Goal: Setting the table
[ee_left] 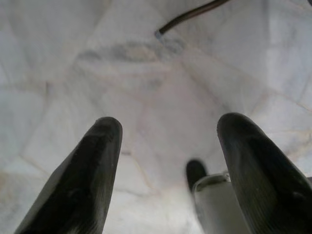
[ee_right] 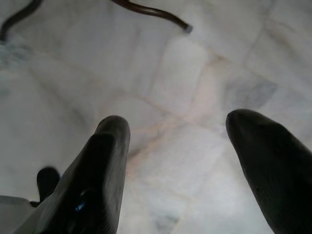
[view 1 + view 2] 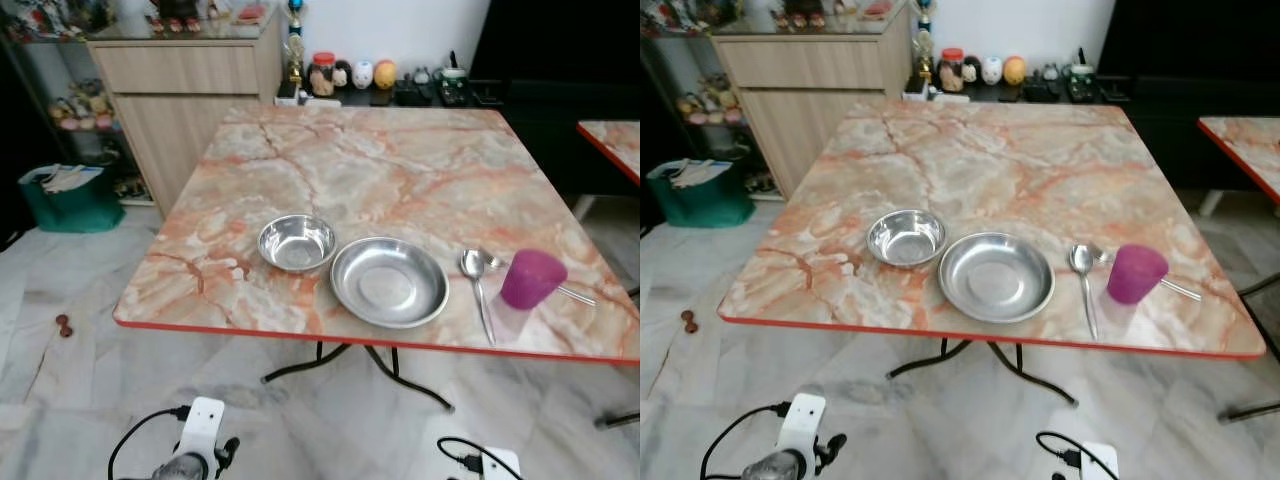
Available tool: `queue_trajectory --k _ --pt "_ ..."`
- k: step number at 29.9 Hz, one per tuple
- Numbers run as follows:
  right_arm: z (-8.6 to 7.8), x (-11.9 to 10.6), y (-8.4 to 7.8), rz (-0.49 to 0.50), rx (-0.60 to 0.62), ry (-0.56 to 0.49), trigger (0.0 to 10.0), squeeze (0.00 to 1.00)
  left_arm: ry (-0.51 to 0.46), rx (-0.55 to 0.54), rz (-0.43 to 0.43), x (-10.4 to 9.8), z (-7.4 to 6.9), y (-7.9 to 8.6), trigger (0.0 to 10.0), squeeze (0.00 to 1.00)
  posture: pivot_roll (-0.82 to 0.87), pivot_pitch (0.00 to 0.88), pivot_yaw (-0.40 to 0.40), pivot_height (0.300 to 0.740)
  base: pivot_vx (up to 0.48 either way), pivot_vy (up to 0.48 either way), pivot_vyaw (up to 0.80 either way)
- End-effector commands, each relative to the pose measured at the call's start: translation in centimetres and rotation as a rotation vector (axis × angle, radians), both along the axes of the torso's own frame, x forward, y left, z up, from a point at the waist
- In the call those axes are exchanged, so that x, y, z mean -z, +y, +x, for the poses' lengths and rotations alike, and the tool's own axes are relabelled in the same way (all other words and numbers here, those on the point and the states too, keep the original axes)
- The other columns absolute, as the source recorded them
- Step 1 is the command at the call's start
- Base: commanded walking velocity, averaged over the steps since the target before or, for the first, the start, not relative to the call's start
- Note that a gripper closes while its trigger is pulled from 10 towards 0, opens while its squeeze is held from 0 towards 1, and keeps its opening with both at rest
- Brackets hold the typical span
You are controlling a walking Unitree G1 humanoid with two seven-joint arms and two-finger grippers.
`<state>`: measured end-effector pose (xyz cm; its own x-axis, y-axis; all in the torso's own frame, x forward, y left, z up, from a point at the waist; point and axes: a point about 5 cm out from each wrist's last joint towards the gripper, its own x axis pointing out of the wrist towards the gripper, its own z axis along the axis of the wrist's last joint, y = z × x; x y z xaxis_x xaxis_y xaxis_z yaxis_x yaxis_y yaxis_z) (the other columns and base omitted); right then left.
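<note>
Wrist views: left pincer (image 1: 168, 161), right pincer (image 2: 195, 168) splayed, seemingly floorward.

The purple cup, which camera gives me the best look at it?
The left eye view: the purple cup stands whole and a bit larger there, near the table's front right, beside the spoon. The right eye view shows it equally clear. Both wrist views face the floor instead.

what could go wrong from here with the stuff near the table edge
The purple cup stands close to the table's red front edge and right beside the spoon; a careless reach could tip it or knock it off. The plate touches the small bowl, so nudging one would likely shift the other.
</note>
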<state>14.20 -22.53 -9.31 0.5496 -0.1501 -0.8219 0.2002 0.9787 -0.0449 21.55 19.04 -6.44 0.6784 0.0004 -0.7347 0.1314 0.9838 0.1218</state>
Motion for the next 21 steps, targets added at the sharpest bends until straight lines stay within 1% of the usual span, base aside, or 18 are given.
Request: queue_trajectory --k 1,11,21 --pt "-0.06 0.05 0.16 0.008 0.011 -0.002 10.0 0.0 0.031 0.008 0.015 0.36 -0.59 0.21 10.0 0.0 0.1 0.0 -0.056 0.74 0.0 -0.315 0.0" --pt "0.02 -0.02 0.09 0.009 0.04 -0.02 10.0 0.0 0.03 0.006 0.007 0.41 -0.68 0.18 10.0 0.0 0.09 0.0 -0.055 0.74 0.0 -0.29 0.0" --pt "0.06 -0.04 0.1 0.01 0.042 -0.024 10.0 0.0 0.009 -0.005 -0.003 0.27 -0.58 0.34 10.0 0.0 0.09 0.0 -0.054 0.74 0.0 0.0 0.0"
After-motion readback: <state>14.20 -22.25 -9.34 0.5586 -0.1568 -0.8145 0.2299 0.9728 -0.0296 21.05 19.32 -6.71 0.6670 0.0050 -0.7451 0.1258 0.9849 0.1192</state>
